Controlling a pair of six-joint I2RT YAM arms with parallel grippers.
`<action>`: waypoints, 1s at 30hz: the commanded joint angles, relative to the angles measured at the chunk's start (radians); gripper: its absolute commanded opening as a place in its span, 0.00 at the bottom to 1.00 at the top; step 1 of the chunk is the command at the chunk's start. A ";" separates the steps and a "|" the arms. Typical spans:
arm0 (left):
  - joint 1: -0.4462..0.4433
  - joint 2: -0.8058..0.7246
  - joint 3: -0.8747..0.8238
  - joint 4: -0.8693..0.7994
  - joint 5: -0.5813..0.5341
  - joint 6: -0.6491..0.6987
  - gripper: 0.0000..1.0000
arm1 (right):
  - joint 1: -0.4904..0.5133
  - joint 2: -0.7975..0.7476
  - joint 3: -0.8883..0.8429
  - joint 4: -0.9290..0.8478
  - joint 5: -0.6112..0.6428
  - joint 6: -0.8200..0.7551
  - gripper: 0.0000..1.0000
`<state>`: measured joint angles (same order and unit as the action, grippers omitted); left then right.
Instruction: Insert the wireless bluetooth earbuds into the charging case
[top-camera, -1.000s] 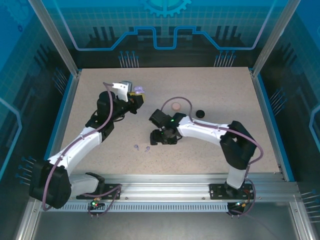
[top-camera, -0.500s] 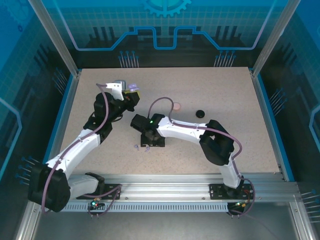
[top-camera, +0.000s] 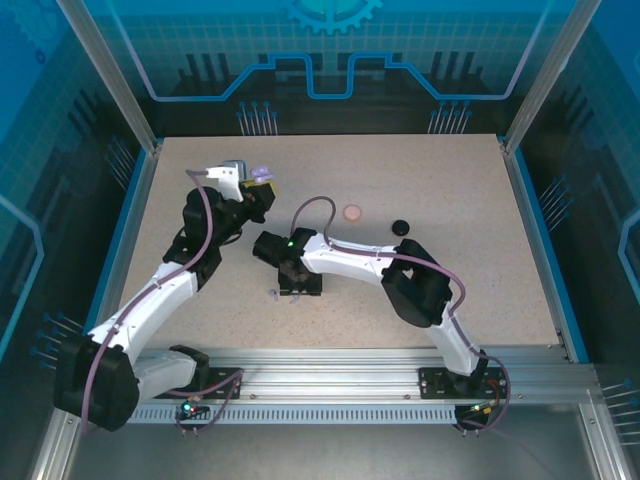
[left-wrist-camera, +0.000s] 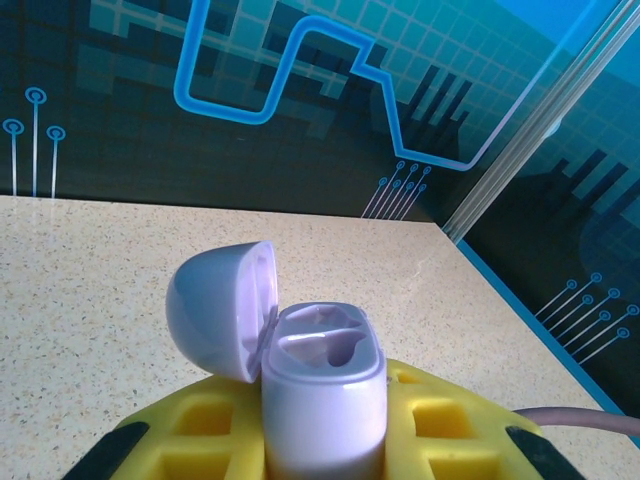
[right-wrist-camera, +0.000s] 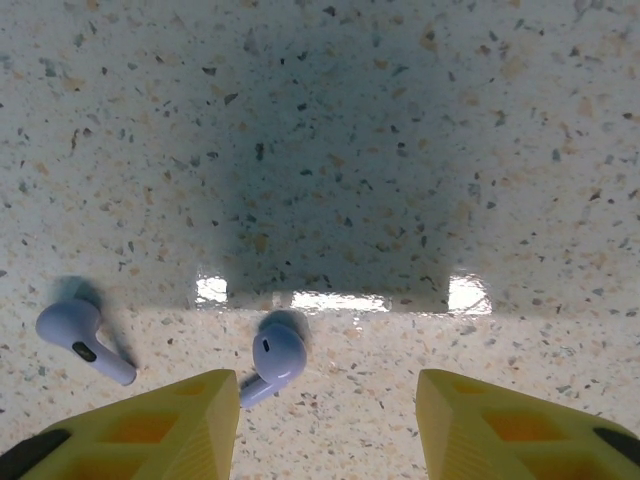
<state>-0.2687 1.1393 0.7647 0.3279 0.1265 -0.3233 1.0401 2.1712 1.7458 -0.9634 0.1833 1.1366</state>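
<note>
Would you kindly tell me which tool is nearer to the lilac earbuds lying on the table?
Right. The right tool hovers over the lilac earbuds, jaws open; the left tool is farther back and left, holding the open lilac case.

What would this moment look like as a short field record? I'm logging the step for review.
left gripper: shut on lilac case
case lid: open, inside looks empty
right gripper: open, low over table
near earbud: lilac, on table between the jaws
second earbud: lilac, on table outside the jaws
pink case, black case: on table, apart
</note>
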 joint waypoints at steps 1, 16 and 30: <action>0.013 -0.028 -0.013 0.040 -0.011 -0.017 0.00 | 0.011 0.040 0.051 -0.056 0.007 0.004 0.50; 0.026 -0.034 -0.025 0.057 -0.007 -0.019 0.00 | 0.011 0.123 0.113 -0.078 -0.037 -0.004 0.43; 0.029 -0.020 -0.028 0.069 -0.001 -0.022 0.00 | 0.009 0.132 0.105 -0.071 -0.041 -0.015 0.28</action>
<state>-0.2504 1.1301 0.7486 0.3500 0.1268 -0.3416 1.0401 2.2845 1.8423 -1.0012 0.1421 1.1213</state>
